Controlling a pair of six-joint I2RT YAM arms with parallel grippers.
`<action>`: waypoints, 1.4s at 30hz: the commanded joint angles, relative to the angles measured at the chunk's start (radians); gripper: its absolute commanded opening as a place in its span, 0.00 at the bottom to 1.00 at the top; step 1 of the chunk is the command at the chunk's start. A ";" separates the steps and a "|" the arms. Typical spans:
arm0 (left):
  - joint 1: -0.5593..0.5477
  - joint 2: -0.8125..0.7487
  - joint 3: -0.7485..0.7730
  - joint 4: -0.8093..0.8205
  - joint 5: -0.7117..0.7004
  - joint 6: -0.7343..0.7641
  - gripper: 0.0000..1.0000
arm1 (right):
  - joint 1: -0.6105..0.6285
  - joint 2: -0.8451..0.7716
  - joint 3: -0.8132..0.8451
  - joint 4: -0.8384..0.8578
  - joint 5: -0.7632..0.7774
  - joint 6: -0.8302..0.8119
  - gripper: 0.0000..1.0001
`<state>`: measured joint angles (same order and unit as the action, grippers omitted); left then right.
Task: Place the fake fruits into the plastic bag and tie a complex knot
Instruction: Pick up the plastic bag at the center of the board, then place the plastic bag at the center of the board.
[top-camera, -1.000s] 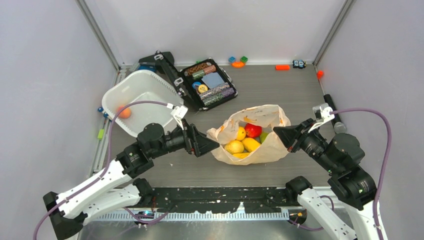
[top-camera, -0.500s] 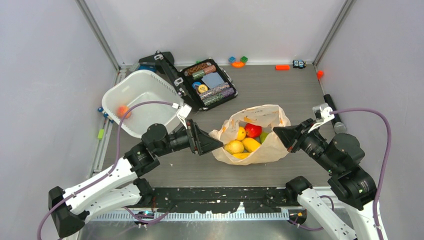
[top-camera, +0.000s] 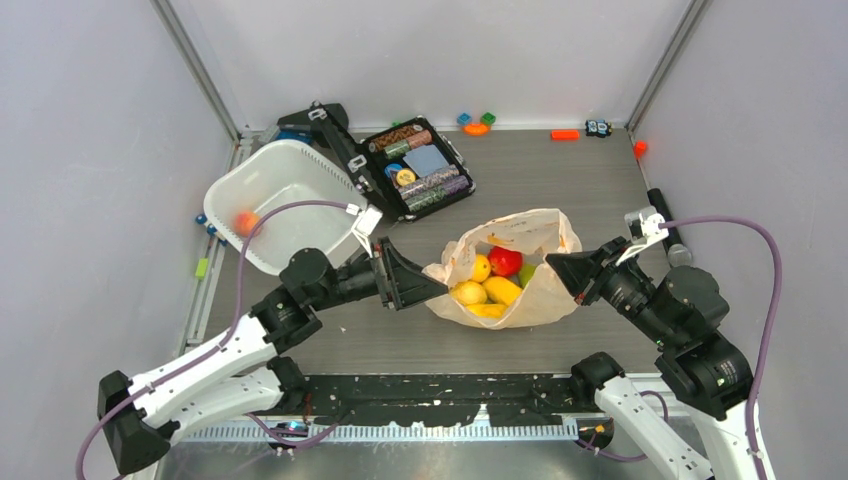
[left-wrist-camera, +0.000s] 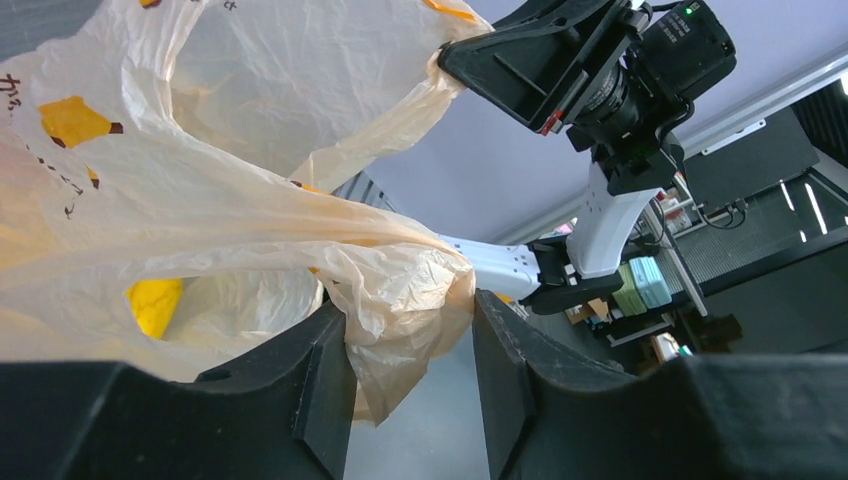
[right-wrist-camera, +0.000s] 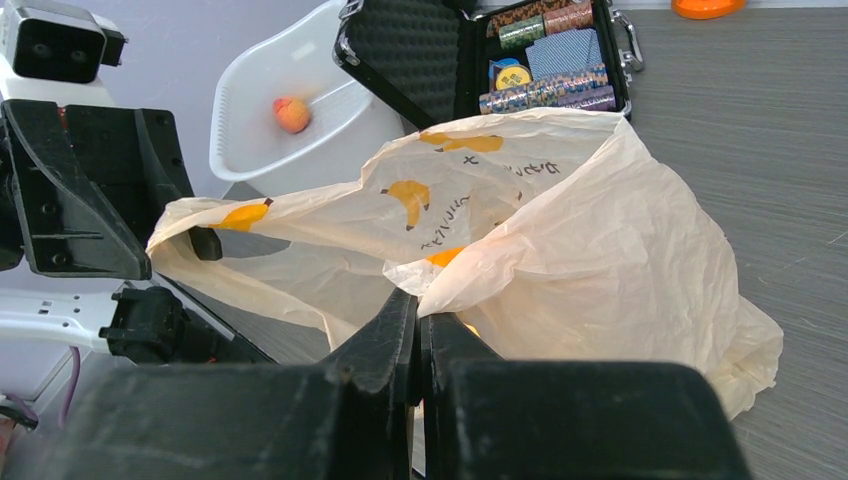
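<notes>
— Top view: what moved?
— My left tool (top-camera: 432, 290) has crept right to the plastic bag (top-camera: 548, 290), mid desk (top-camera: 600, 180), fake fruits (top-camera: 490, 280) inside.
— Left wrist?
— Jaws narrowing, half open around the bag's left edge.
— Right wrist?
— Right tool (right-wrist-camera: 418, 305) pinches the right rim, fully closed. Knotting looks next.

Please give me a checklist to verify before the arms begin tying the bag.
1. Right jaws shut on the plastic bag rim: ok.
2. Left jaws shut on the opposite rim: not ok; film lies between them, but they stand apart.
3. All fruits in the bag: not ok; a small orange fruit lies in the white tub.
4. Red apple and yellow fruits inside the bag: ok.
5. Knot tied: not ok; the mouth is open.
</notes>
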<state>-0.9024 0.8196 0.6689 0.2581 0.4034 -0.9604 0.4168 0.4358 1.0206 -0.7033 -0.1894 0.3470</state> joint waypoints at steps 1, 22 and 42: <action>0.016 -0.068 0.057 0.048 -0.050 0.076 0.43 | -0.001 0.016 0.014 0.068 -0.002 0.004 0.05; 0.303 -0.142 0.430 -0.568 -0.244 0.645 0.01 | -0.001 0.277 0.144 0.231 -0.119 0.011 0.05; 0.317 -0.277 0.153 -0.382 -0.461 0.839 0.00 | -0.001 0.118 0.003 0.297 -0.072 0.036 0.85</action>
<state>-0.5888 0.5781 0.8356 -0.2134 -0.0170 -0.1417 0.4168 0.6361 1.0611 -0.4683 -0.2832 0.3477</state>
